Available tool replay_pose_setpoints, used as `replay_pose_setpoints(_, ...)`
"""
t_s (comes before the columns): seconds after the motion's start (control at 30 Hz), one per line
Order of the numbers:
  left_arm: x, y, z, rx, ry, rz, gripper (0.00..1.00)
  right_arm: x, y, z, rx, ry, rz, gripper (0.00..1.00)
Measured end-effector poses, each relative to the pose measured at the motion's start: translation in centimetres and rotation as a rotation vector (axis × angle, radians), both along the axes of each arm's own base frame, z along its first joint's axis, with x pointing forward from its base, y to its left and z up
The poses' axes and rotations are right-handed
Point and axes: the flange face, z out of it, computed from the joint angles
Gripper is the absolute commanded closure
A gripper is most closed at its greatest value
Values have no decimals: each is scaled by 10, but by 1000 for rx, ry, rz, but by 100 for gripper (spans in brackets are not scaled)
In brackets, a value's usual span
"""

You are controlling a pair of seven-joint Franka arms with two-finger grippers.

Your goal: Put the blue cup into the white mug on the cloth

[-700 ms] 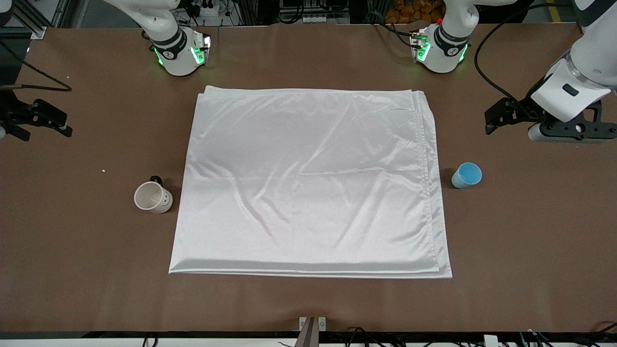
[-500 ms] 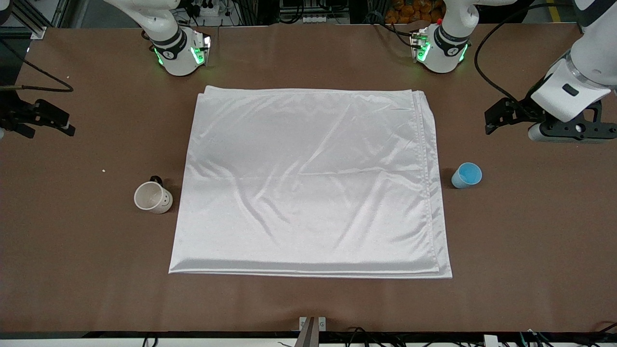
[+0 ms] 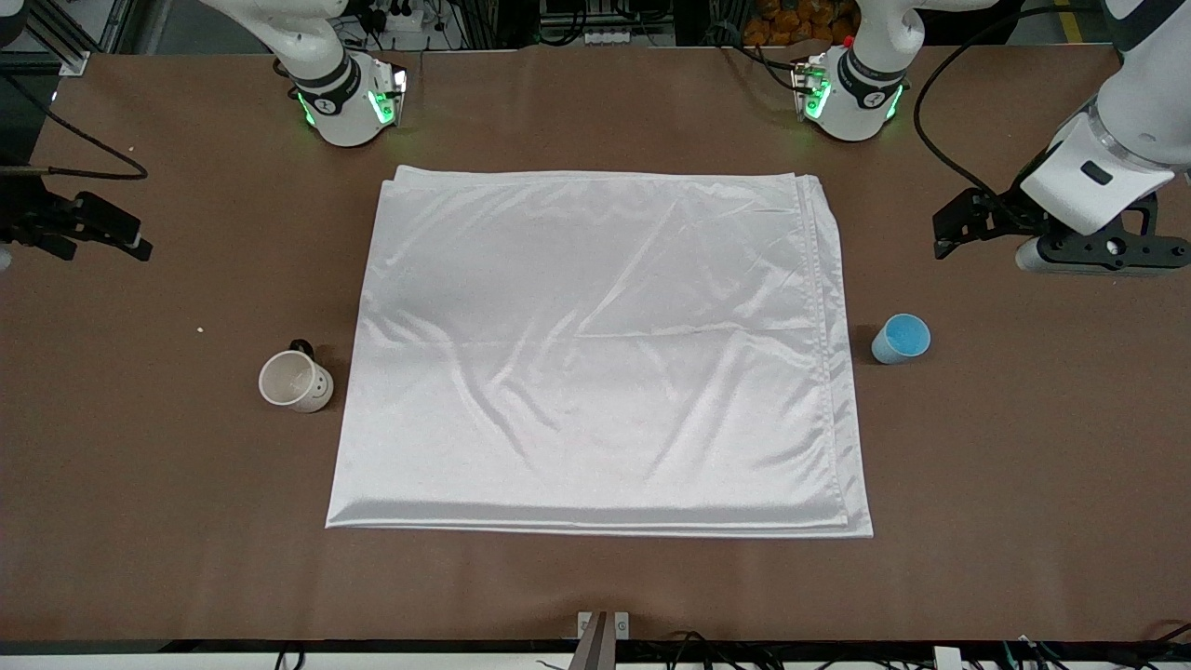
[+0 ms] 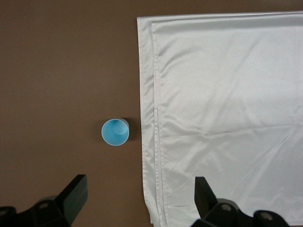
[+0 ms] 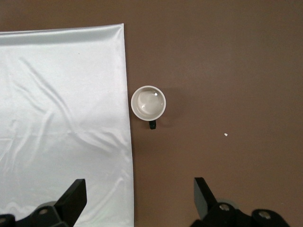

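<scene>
The left gripper [image 3: 963, 223], fingers spread and empty, hangs over bare table at its arm's end, with the small light-blue tapered cup [image 3: 901, 339] upright on the brown tabletop [image 3: 1023, 447] just beside the large shiny white folded cloth [image 3: 595, 354]. The right gripper [image 3: 98, 233], likewise spread, hangs over its own end, where the off-white ceramic mug with a dark handle [image 3: 296, 381] stands upright just off the cloth. Each of the 2 arms has 1 vessel nearer it, with open table around both.

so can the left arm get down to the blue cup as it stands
Probably yes: the blue cup stands upright on bare table beside the cloth, apart from its edge, and the left tool hangs open above with nothing between.
</scene>
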Motion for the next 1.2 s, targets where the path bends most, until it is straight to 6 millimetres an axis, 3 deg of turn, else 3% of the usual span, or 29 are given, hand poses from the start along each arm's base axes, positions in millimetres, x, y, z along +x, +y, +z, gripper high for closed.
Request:
replay_pose_setpoints(0.27,0,1,-2,1,4,2,0,-1,13,-20,5,75,19,0)
replay_pose_setpoints(0.6,3,4,-23,6,34,7,0,16,11,-72,17,174,20,0)
replay_pose_setpoints(0.93,9,23,-69,7,45,44,0,18,10,-105,17,176,15,0)
replay_pose_setpoints(1.2,9,28,-118,7,42,53,0,19,9,-165,9,105,6,0)
